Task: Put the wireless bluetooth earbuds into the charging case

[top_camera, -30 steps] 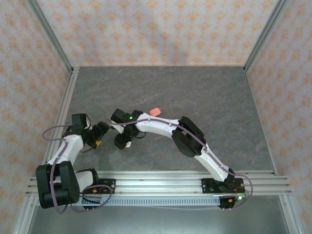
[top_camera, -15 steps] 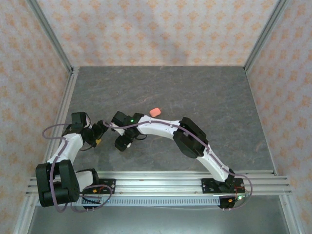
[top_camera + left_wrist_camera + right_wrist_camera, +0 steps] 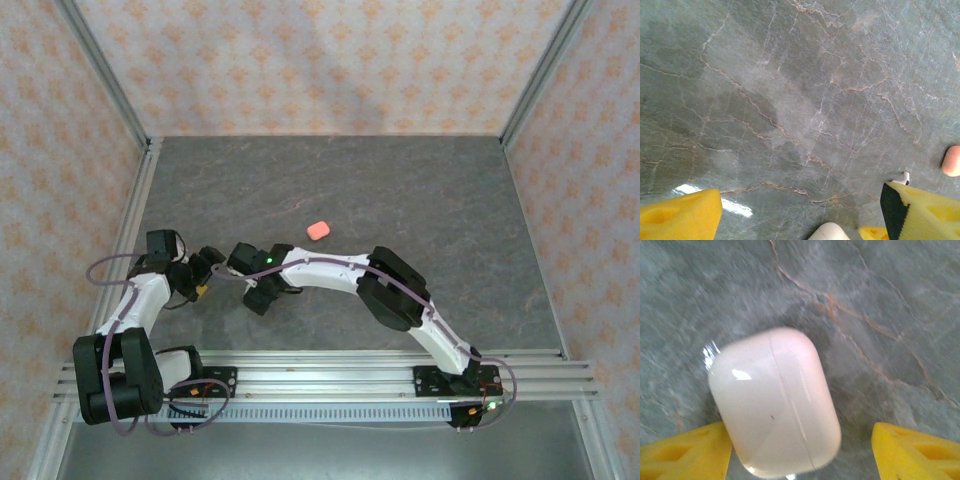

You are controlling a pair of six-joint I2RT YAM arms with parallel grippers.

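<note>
Case (image 3: 774, 402) inside spread right claw (image 3: 799, 440)

A grey veined tabletop (image 3: 420, 200) lies between pink-patterned walls (image 3: 320, 60), with a metal rail (image 3: 330, 375) along its near edge.

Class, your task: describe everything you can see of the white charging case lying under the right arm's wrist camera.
The white charging case is a glossy, pebble-shaped shell with rounded corners, plastic by its look. A thin seam runs across it, and it is shut. It lies flat on the grey veined table, between the yellow fingers of the open right tool. One finger sits at its edge and the other stands apart.
</note>
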